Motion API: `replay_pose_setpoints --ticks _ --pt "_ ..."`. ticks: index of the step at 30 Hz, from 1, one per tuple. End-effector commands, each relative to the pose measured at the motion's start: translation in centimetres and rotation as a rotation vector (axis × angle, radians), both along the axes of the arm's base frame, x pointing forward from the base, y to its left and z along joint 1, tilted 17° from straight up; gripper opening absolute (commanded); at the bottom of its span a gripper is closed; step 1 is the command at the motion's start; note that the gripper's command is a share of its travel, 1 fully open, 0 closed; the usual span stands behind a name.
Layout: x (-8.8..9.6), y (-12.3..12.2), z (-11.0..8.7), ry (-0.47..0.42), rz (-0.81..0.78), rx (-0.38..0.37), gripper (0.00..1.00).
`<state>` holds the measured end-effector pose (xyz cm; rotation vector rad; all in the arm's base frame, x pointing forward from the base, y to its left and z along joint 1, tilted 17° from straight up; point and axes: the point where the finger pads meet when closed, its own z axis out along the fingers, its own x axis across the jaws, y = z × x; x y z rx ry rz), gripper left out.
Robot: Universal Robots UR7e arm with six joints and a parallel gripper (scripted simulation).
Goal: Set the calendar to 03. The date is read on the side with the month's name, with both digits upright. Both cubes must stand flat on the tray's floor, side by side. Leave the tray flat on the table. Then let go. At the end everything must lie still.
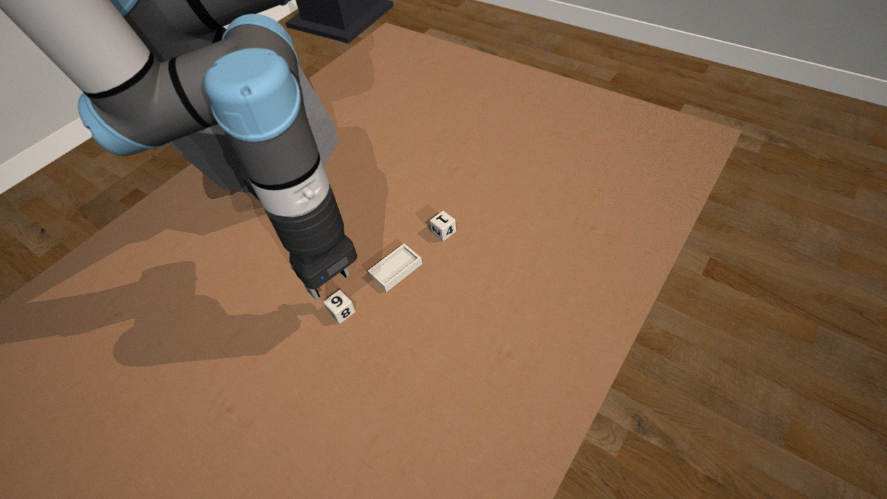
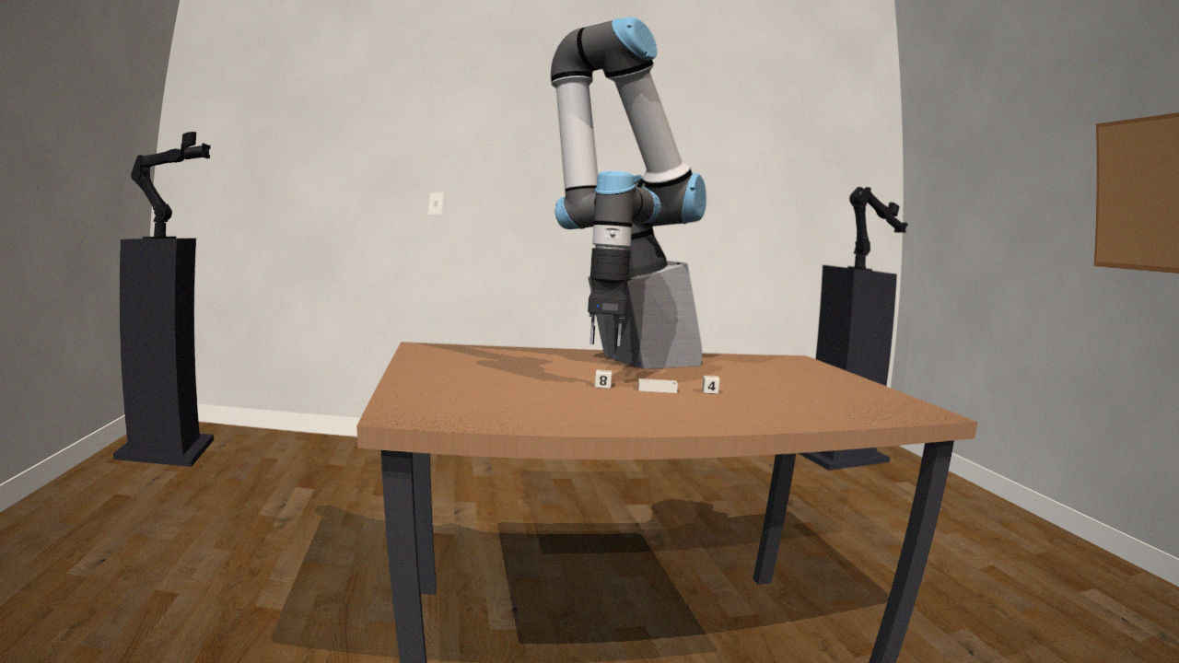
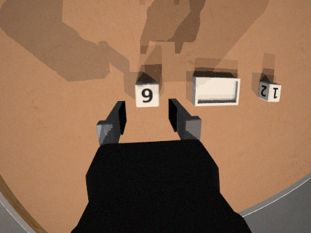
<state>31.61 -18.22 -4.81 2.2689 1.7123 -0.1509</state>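
Note:
A white cube [image 1: 339,305] [image 2: 603,378] [image 3: 147,94] stands on the table, left of the tray, with 9 on top and 8 on the side toward the exterior camera. My gripper [image 1: 330,282] [image 2: 605,339] [image 3: 147,109] is open and empty and hangs a short way above this cube, apart from it. The white tray [image 1: 387,284] [image 2: 658,386] [image 3: 194,92] lies flat and empty. A second cube [image 1: 442,225] [image 2: 710,384] [image 3: 269,91] stands to the tray's right, with 1 on top and 4 and 2 on its sides.
The brown table [image 1: 496,341] [image 2: 510,412] bears only these things. The robot's grey base [image 2: 663,321] stands at the table's back edge behind the tray. Two black pedestals with cameras stand off the table at left and right.

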Motion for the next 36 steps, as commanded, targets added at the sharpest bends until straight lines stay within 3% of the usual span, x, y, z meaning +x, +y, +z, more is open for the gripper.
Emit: replay_pose_setpoints --ticks 1,13,14,36 --pt "-0.3 0.47 0.59 0.008 -0.001 0.007 0.9" --pt "-0.4 0.64 1.33 0.008 -0.002 0.007 0.9" --pt "-0.4 0.64 1.32 0.008 -0.002 0.007 1.0" --pt "-0.42 0.67 1.25 0.009 -0.002 0.008 1.0"
